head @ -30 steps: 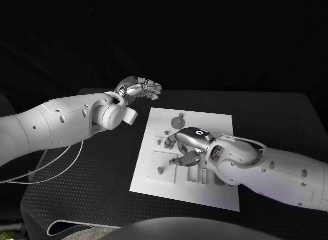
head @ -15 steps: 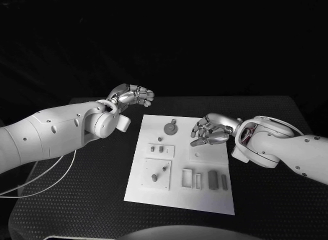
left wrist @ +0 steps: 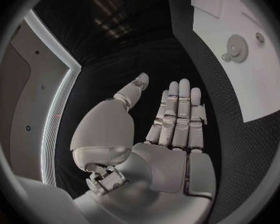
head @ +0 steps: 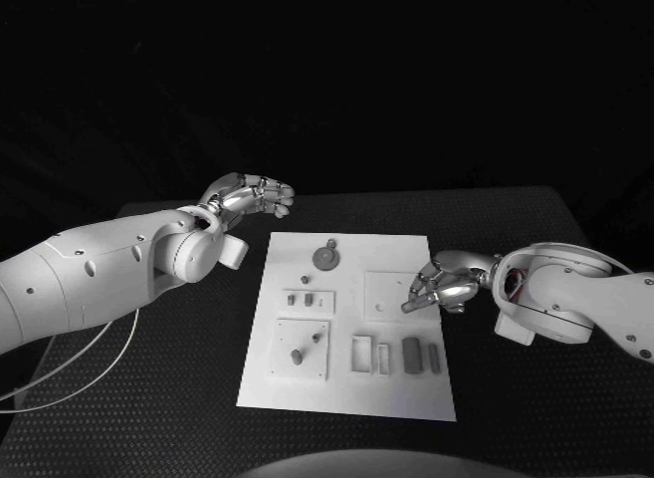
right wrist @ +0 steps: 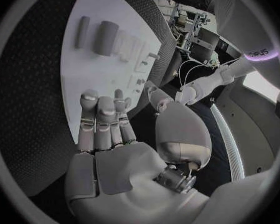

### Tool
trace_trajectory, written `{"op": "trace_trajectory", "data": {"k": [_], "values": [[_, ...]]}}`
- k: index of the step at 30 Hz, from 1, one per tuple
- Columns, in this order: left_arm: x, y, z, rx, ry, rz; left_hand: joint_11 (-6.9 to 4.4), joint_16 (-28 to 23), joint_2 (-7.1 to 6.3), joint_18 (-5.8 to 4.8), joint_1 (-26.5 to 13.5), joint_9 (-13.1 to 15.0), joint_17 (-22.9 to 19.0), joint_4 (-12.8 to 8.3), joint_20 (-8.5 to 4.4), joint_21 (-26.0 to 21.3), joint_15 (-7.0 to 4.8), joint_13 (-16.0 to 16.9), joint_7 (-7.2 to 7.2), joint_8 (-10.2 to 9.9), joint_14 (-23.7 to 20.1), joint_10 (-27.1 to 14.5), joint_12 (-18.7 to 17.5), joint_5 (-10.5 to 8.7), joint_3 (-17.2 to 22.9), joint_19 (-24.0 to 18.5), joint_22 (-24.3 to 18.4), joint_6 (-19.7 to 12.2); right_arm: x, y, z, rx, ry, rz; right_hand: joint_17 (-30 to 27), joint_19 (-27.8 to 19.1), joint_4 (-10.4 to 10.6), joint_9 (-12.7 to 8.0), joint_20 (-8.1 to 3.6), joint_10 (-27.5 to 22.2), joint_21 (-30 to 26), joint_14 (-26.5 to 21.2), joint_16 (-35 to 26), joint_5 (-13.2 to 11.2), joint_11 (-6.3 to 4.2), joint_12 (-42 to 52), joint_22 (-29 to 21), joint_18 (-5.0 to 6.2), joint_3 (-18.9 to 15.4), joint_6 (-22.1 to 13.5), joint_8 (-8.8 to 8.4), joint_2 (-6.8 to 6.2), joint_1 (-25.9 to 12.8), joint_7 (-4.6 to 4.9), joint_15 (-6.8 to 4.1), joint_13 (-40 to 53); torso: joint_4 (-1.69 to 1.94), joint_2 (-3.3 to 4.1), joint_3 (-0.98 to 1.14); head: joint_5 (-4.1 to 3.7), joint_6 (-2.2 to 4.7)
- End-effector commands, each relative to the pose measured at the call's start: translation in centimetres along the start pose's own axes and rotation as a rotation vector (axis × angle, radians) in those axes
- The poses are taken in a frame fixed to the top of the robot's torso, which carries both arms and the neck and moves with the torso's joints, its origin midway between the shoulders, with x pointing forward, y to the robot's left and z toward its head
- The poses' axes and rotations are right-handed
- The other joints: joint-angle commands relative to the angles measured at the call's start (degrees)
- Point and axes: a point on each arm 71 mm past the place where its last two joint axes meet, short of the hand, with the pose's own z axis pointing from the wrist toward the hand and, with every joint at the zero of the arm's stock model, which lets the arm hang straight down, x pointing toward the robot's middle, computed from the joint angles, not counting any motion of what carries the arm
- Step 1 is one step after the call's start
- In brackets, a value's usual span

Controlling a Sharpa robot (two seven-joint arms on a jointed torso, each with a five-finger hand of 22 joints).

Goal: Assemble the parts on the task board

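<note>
The board [head: 358,393], a white plate, lies at the centre of the black tabletop [head: 154,398], long side running from 12 to 6 o'clock. On it: a gear [head: 328,258] near the 12 o'clock end; two small pegs [head: 303,297] in a plate toward 9 o'clock; a square plate with a peg [head: 297,355] toward 7 o'clock; and a row of upright bars [head: 411,352] toward 5 o'clock. The left robot hand [head: 249,193] hangs off the board at about 11 o'clock, released, its fingers straight and together in the wrist view [left wrist: 177,119] and nothing in them. The right robot hand [head: 442,284] hovers at the board's 3 o'clock edge, fingers extended over the white surface [right wrist: 102,119] and also holding nothing. The step in hand appears to be a reach between placements: no part is grasped, and the right hand is poised near the bars. The next move would call for lowering that hand onto one loose part, closing on it cleanly, and carrying it to its seat without disturbing its neighbours. The tabletop is finely textured; the room behind is dark, with pale panels and a lit strip visible at the wrist cameras' rims.
</note>
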Motion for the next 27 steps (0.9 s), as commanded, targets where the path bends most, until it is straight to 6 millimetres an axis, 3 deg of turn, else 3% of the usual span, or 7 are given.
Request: {"op": "trace_trajectory", "data": {"k": [1,6,10,25,27], "values": [[0.2,0.0,0.1,0.013,0.017,-0.018,-0.04,-0.38,0.13,0.37,-0.60,-0.09,0.09,0.33,0.05,-0.19,0.16,-0.10,0.16,0.00,0.34,-0.29,0.06,0.13,-0.03,0.31,0.07,-0.41,0.8,-0.8,-0.3,0.083,0.094,-0.029,0.09,0.32,0.51,0.42,-0.99,1.36,1.08,0.58,0.93,0.19,-0.77,1.65,1.26,1.77,-0.12,1.90,0.59,1.09,-0.94,0.15,-0.76,1.13,0.16,-0.03,-0.12,-0.69,0.29],[0.2,0.1,0.1,0.010,0.018,-0.022,-0.04,-0.44,0.17,0.37,-0.69,-0.09,0.15,0.37,0.05,-0.23,0.17,-0.11,0.16,0.00,0.34,-0.30,0.06,0.14,-0.06,0.30,0.09,-0.44,1.5,-1.6,-0.6,0.139,0.115,-0.102,-0.01,1.02,1.98,0.81,-1.79,2.81,2.04,1.46,1.47,0.18,-1.61,2.21,0.96,1.77,1.46,3.92,1.11,3.40,-2.23,-0.71,-1.58,1.77,0.07,-0.22,-0.02,-0.90,0.09],[0.1,0.1,0.0,0.010,0.015,-0.021,-0.04,-0.46,0.17,0.37,-0.74,-0.09,0.18,0.39,0.05,-0.25,0.17,-0.11,0.17,0.01,0.34,-0.31,0.06,0.14,-0.07,0.29,0.10,-0.44,2.4,-1.9,-0.8,0.152,0.135,-0.145,-0.11,1.11,2.82,0.88,-1.95,3.52,2.50,1.69,1.49,0.10,-1.79,1.80,0.83,1.77,5.55,4.45,0.89,2.85,-3.04,-0.86,-1.72,1.99,-0.06,-0.29,-0.13,-1.09,-0.26],[0.0,0.1,-0.1,0.008,0.018,-0.023,-0.04,-0.55,0.14,0.36,-0.90,-0.10,0.29,0.44,0.06,-0.31,0.17,-0.13,0.17,0.03,0.35,-0.30,0.07,0.12,-0.14,0.27,0.14,-0.45,4.5,-1.8,-0.9,0.141,0.173,-0.131,0.60,1.21,2.90,1.25,-1.60,4.79,3.47,2.56,2.27,0.13,-2.01,1.45,0.74,1.77,7.90,5.40,0.81,1.81,-6.06,-1.11,-1.90,2.64,0.06,-0.20,-0.12,-1.25,-0.69],[0.0,0.1,-0.2,0.008,0.017,-0.022,-0.04,-0.56,0.14,0.36,-0.91,-0.10,0.29,0.45,0.06,-0.32,0.17,-0.13,0.17,0.03,0.35,-0.30,0.07,0.12,-0.14,0.27,0.14,-0.46,4.7,-1.8,-0.8,0.137,0.176,-0.134,0.85,1.24,2.82,1.29,-1.59,4.89,3.58,2.79,2.50,0.12,-2.04,1.37,0.71,1.77,8.31,5.48,0.78,1.09,-6.37,-1.13,-1.91,2.73,0.09,-0.20,-0.08,-1.23,-0.81]]}}
